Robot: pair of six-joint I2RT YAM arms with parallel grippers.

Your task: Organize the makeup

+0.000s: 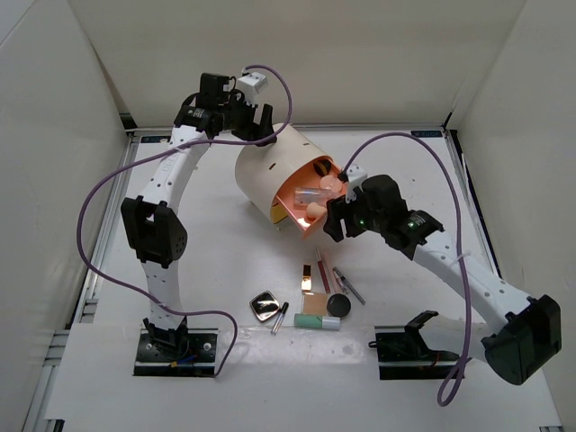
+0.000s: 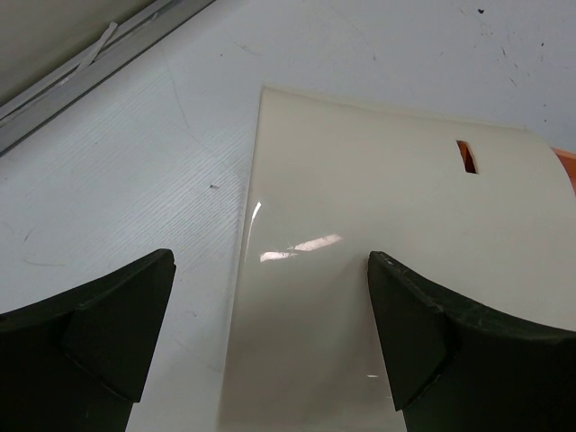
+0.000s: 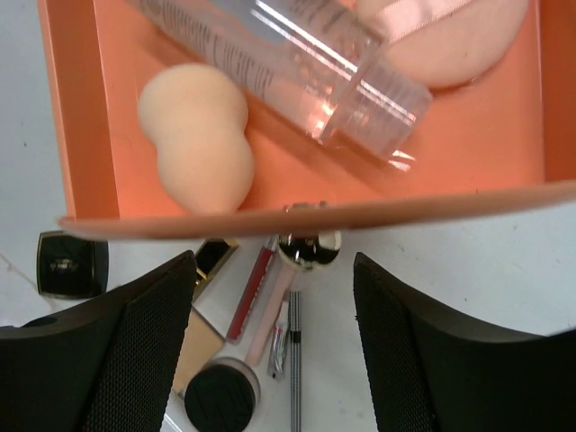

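The makeup is split between two places. In the pulled-out orange drawer (image 3: 81, 108) lie a peach sponge (image 3: 193, 148), a clear tube (image 3: 297, 63) and a pink pad (image 3: 450, 45). On the table lie a square black compact (image 1: 265, 305), a round black compact (image 1: 338, 306), a mint-green tube (image 1: 319, 321), a tan pad (image 1: 313, 301) and thin pencils (image 1: 346, 283). My right gripper (image 3: 273, 270) stands open at the drawer front, the gold knob (image 3: 309, 247) between its fingers with gaps on both sides. My left gripper (image 2: 272, 265) is open over the cream box wall (image 2: 387, 225), holding nothing.
The cream cylindrical box (image 1: 270, 175) stands mid-table with its orange drawer (image 1: 292, 216) pointing toward the right arm. White walls enclose the table on three sides. A purple cable loops left of the left arm.
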